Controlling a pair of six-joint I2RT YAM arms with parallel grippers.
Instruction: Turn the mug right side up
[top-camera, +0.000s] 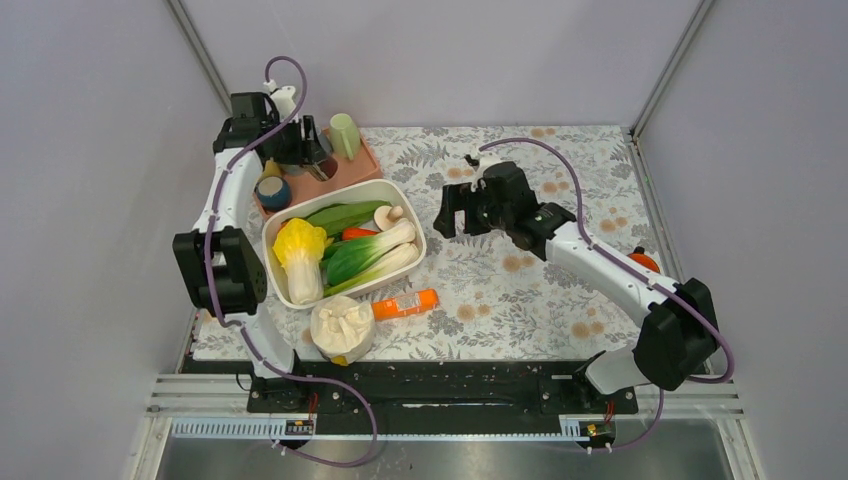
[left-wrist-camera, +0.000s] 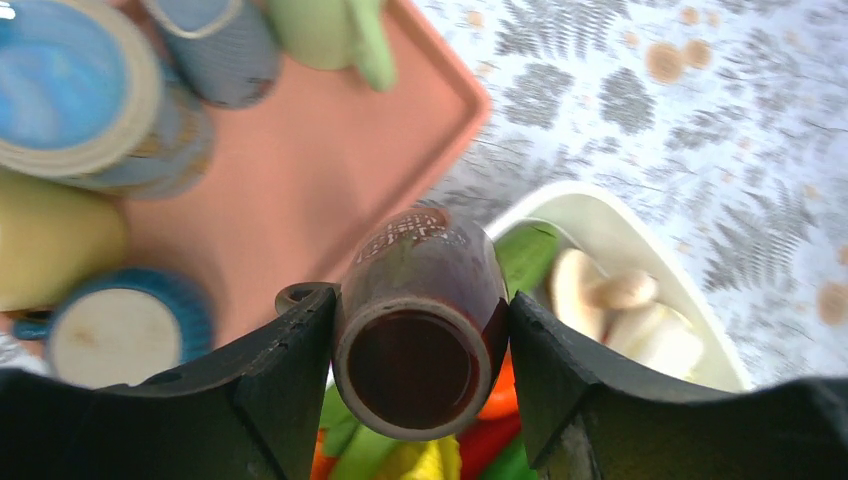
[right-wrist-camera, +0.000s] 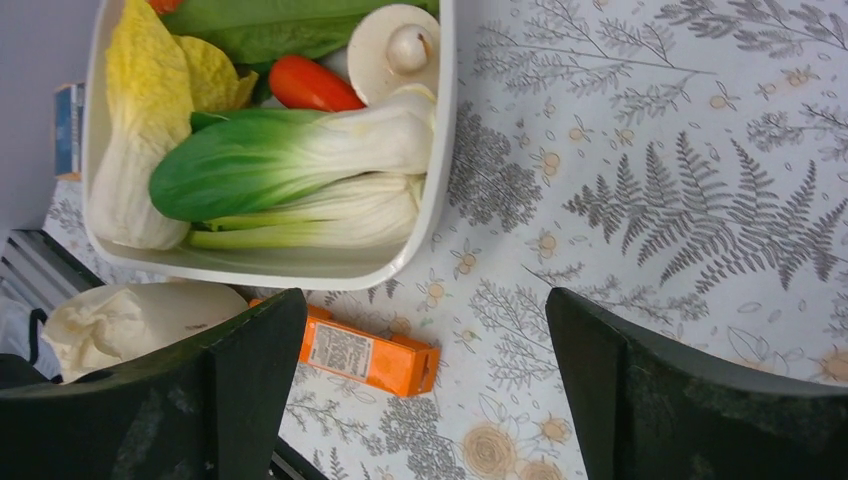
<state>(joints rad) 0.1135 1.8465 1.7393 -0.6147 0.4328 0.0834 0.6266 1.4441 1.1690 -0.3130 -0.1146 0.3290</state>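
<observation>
The left claw (left-wrist-camera: 420, 310) is clamped on the dark brown mug (left-wrist-camera: 430, 255), one finger pressed to each side of its body. The mug's open mouth faces back toward the wrist camera, and its base points out over the edge of the pink tray (left-wrist-camera: 330, 160), beside the white tub (right-wrist-camera: 440, 150). I cannot tell whether it touches the tray. A pale green cup (top-camera: 345, 133) stands at the tray's far end. The right claw (right-wrist-camera: 425, 300) hangs with fingers wide apart, holding nothing, above the fern-patterned worktop (top-camera: 560, 280), near the tub of bok choy (right-wrist-camera: 280, 160) and an orange packet (right-wrist-camera: 370, 355)
</observation>
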